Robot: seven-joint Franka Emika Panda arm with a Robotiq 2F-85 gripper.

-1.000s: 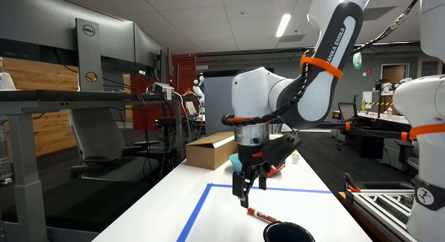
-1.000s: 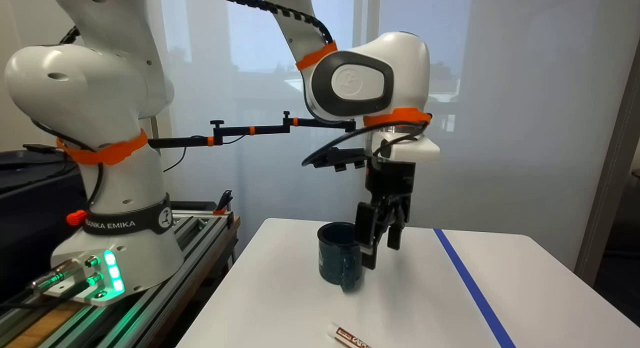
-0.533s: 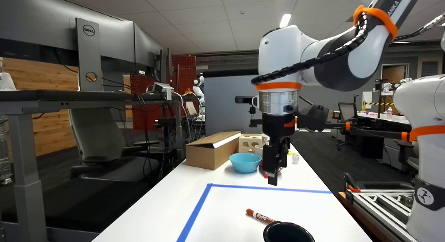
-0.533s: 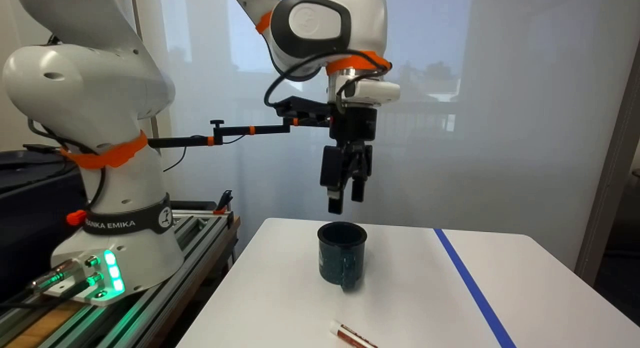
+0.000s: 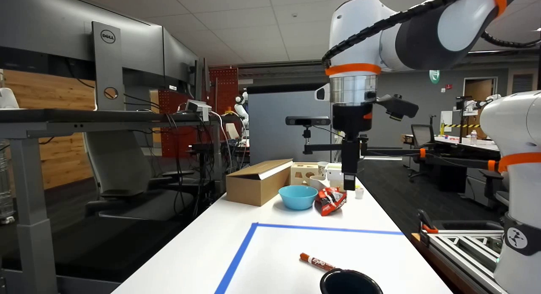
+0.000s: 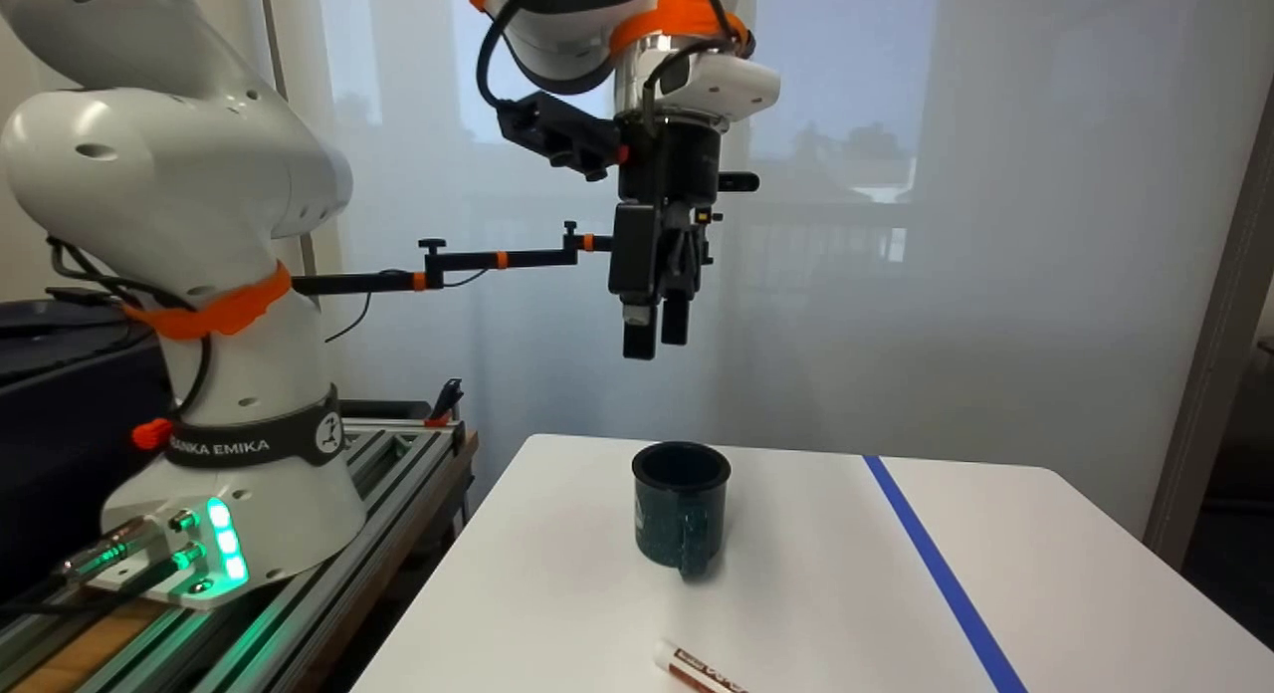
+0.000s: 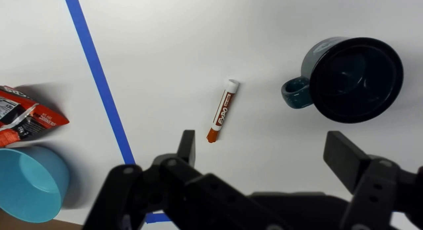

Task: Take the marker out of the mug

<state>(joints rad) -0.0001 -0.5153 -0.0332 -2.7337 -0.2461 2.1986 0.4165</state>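
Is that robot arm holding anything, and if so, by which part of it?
Nothing is held: the fingers stand wide apart, and the marker and mug rest on the table.

arm [image 5: 354, 20]: risen | jaws: higher above table [image 6: 846, 593] | red packet [image 5: 331, 200]: more visible

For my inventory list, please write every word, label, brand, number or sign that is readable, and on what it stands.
"EXPO": marker
"DELL": monitor stand
"ANKA EMIKA" (start hidden): robot base
"WE ARE CORNERS": red bag
Too small or blurred: other print on marker and bag, mark on mug, red wall sign, green sign.
No number readable.
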